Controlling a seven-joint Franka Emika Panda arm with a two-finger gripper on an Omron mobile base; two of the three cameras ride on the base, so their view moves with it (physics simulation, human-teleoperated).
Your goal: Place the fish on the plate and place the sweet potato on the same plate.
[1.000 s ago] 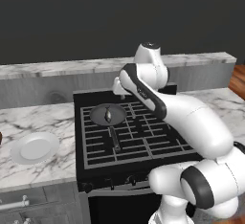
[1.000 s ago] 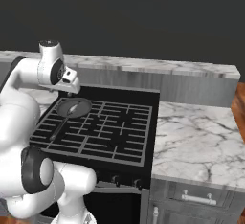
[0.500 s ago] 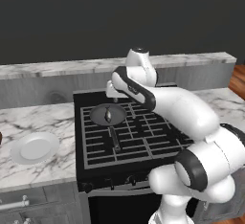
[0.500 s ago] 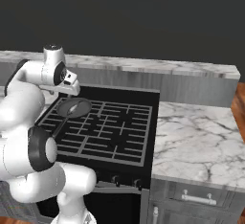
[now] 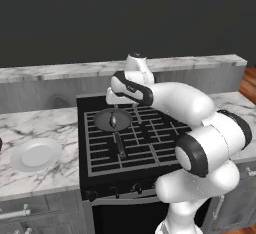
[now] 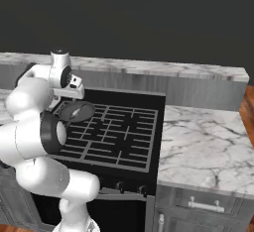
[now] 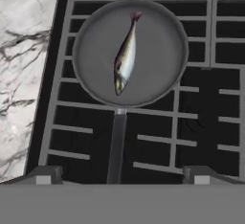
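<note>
Right now the fish lies inside a dark grey frying pan on the stove grate, near the stove's back left corner. The fish sits in the middle of the pan, its tail toward the back of the stove and its head toward the pan's long handle, which runs toward the stove's front edge.

The gripper hangs above the pan with its jaws spread wide and nothing between them. In the hand view its two fingertips show at the bottom, one on either side of the handle, with the fish well ahead of them and apart.

The plate rests on the marble counter left of the stove, close to the counter's front edge, bare. In the left base view the fish shows as a small sliver in the pan below the hand.
</note>
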